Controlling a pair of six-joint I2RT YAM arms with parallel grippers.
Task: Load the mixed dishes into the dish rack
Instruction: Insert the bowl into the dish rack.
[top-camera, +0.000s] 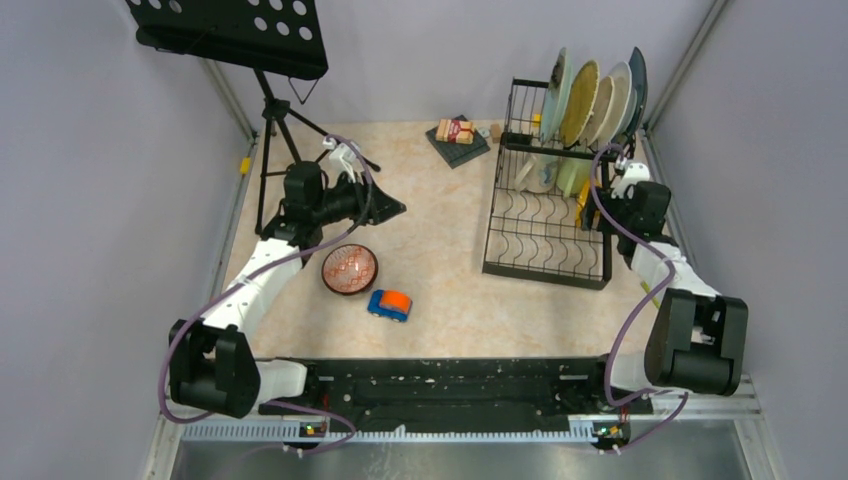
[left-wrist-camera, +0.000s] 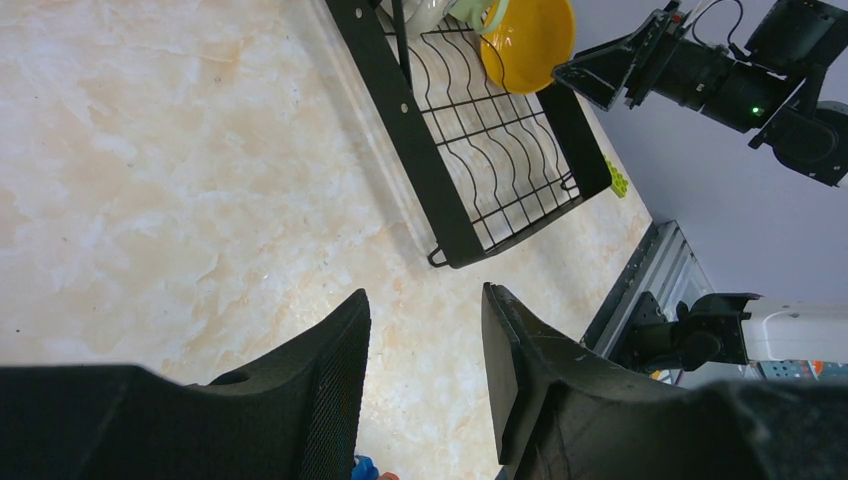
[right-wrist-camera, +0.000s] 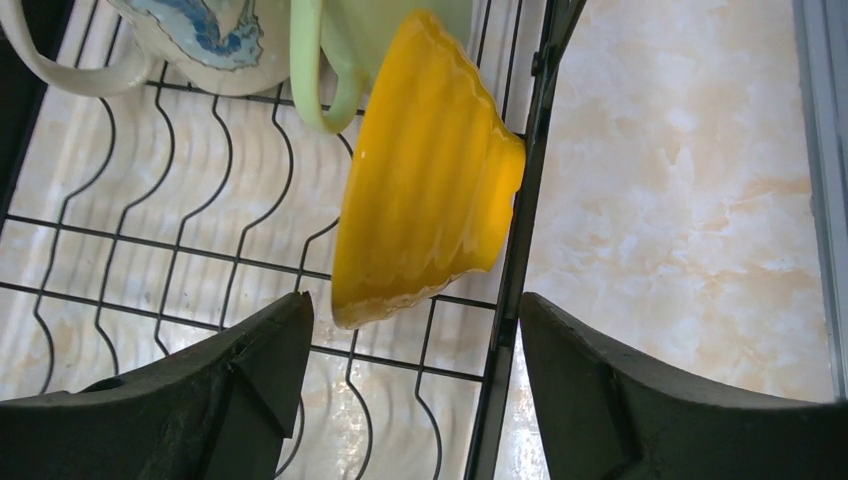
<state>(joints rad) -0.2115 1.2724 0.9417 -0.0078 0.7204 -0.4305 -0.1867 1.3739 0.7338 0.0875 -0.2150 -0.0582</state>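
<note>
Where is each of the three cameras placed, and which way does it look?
Top external: above and behind the arm bases, looking down on the table; left arm and right arm show.
Left wrist: looks across the table at the dish rack; its left end effector and the right arm show.
Right wrist: looks down on the yellow bowl in the rack; its right end effector shows.
Both wrist views share that bowl.

- The tabletop is pale, with a marble look.
- A black dish rack stands on the right side, toward the far end.
- A bowl with a red pattern inside sits near the left.
- A small blue and orange toy car is just right of the bowl.
- A dark square mat lies at the far middle, with a small packet on it.
- A black music stand stands on its three legs at the far left.
</note>
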